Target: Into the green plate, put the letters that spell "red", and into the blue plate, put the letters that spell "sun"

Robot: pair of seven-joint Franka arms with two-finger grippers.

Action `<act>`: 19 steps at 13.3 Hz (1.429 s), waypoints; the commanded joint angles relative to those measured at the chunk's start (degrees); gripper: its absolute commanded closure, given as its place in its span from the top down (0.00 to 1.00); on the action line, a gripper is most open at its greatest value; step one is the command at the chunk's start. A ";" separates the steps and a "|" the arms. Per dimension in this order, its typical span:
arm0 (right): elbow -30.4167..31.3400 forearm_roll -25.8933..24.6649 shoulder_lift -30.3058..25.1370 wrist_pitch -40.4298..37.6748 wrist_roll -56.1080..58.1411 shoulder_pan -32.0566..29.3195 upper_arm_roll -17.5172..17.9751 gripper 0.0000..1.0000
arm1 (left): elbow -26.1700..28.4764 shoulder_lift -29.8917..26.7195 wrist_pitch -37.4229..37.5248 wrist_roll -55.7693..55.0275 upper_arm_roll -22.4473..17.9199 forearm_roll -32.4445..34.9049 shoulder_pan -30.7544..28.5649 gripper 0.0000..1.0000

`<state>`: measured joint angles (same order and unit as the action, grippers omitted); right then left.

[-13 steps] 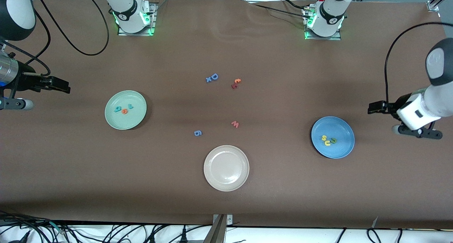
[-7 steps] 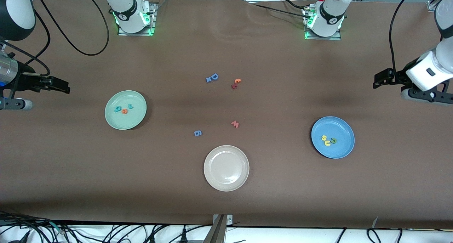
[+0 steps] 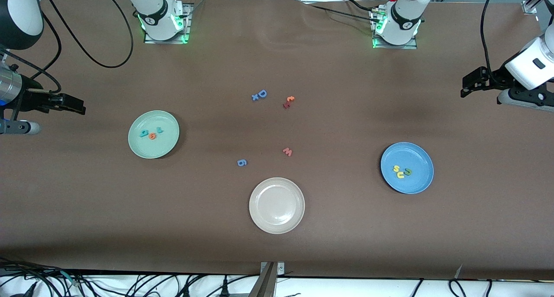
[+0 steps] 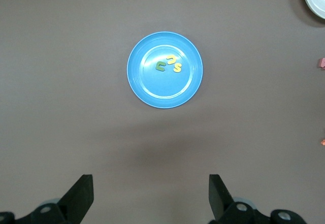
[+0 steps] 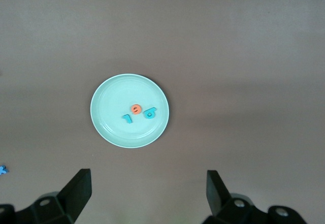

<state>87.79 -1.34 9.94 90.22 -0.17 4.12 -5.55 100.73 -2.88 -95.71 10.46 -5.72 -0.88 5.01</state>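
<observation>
The green plate (image 3: 139,146) holds the letters that spell "red": an orange "e" (image 3: 152,136) between a teal letter (image 3: 143,133) and another teal letter (image 3: 159,130). The right wrist view shows the same plate (image 5: 104,125) and "e" (image 5: 135,109). The blue plate (image 3: 417,183) holds the letters that spell "sun": yellow "s" (image 3: 396,169), yellow "u" (image 3: 401,175) and dark green "n" (image 3: 407,172). They also lie in the plate (image 4: 152,91) in the left wrist view. My left gripper (image 3: 465,85) (image 4: 150,186) hangs open and empty over bare table. My right gripper (image 3: 81,106) (image 5: 147,181) waits open and empty.
A beige-white plate (image 3: 259,219) sits nearest the front camera. Loose letters lie mid-table: a blue "D" (image 3: 262,93) with a small blue "x" (image 3: 255,97), a red-orange pair (image 3: 288,102), a red "w" (image 3: 287,151) and a blue "9" (image 3: 242,162).
My left gripper has drawn up and away from the blue plate, toward the robots' bases. The right arm and all letters have stayed put.
</observation>
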 commanded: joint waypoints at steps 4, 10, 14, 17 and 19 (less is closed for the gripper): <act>0.54 -0.77 -0.80 0.31 -0.09 -0.08 0.28 1.00 | -9.39 1.73 9.74 0.17 0.78 -0.35 -2.09 1.00; 0.28 -0.06 -0.45 0.40 -0.27 -0.17 0.19 1.00 | -10.47 4.28 10.46 0.00 6.07 1.67 -4.92 1.00; 0.27 -0.06 -0.36 0.40 -0.18 -0.17 0.28 1.00 | -10.64 4.73 10.46 -0.09 6.07 1.32 -4.74 1.00; 0.27 -0.06 -0.36 0.40 -0.18 -0.17 0.28 1.00 | -10.55 4.99 10.54 -2.89 6.07 1.15 -4.66 1.00; 0.27 -0.06 -0.36 0.40 -0.18 -0.17 0.19 1.00 | -10.55 4.99 10.54 -3.08 6.07 1.15 -4.66 1.00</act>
<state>87.79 -1.34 9.99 90.38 -0.19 4.13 -5.52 92.29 1.17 -86.67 8.55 0.12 -0.42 0.23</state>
